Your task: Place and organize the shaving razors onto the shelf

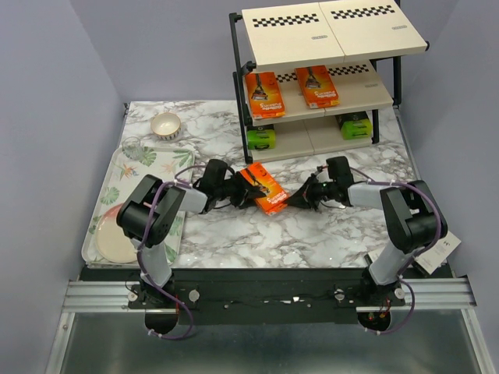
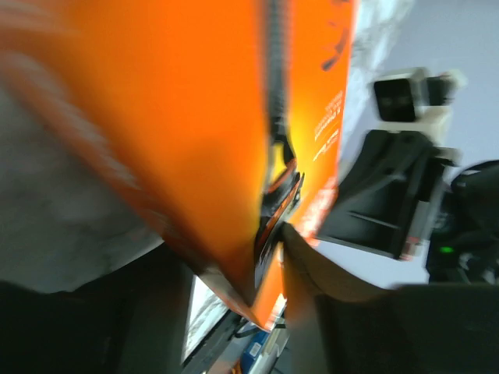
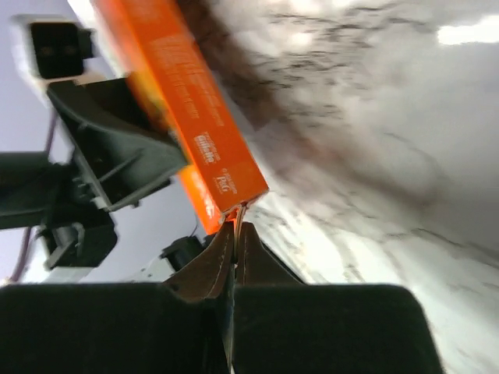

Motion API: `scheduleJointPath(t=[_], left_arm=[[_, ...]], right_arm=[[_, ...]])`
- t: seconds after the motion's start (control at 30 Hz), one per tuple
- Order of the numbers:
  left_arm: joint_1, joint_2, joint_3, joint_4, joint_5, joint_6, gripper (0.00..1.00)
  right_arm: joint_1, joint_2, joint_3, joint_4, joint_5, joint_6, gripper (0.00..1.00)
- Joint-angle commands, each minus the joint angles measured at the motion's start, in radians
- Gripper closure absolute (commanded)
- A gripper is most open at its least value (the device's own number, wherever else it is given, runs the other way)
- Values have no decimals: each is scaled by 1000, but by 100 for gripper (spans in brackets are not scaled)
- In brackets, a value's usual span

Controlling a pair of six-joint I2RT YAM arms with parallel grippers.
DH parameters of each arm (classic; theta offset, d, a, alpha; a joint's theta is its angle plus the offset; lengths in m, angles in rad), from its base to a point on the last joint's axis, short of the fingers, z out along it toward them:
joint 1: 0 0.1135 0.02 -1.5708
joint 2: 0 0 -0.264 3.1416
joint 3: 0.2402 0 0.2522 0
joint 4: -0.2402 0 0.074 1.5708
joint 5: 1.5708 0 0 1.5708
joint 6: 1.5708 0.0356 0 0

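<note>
I have the orange razor pack (image 1: pixel 263 189) at mid-desk (image 1: pixel 327 234), the left gripper (image 1: pixel 243 191) clamped on one end and the right gripper (image 1: pixel 298 199) pinched shut beside the opposite corner. This looks like a handover. Next, one side must carry it to the shelf (image 1: pixel 296 39), beside the two orange packs (image 1: pixel 265 93).

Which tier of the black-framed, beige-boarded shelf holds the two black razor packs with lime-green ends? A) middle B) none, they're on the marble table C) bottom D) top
C: black razor packs with lime-green ends lie on the bottom board of the shelf, beneath the orange packs.
</note>
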Motion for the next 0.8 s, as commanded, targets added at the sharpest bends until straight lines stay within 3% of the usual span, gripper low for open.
scheduleJointPath(t=[0.0, 0.03, 0.13, 0.23, 0.37, 0.77], left_arm=[[-1, -18, 0, 98, 21, 22, 68], [2, -25, -7, 106, 31, 20, 71], [14, -39, -43, 121, 53, 23, 75], [37, -47, -69, 139, 82, 23, 76], [48, -58, -84, 156, 113, 16, 76], [39, -78, -47, 195, 137, -21, 77]], right_arm=[[10, -19, -10, -49, -29, -41, 81], [8, -19, -11, -50, -27, -49, 67], [1, -25, -25, -7, -51, -47, 46], [-7, -30, -34, 40, -68, -41, 39], [-7, -15, -46, 111, -94, -12, 38], [-9, 19, -46, 91, -91, -26, 37]])
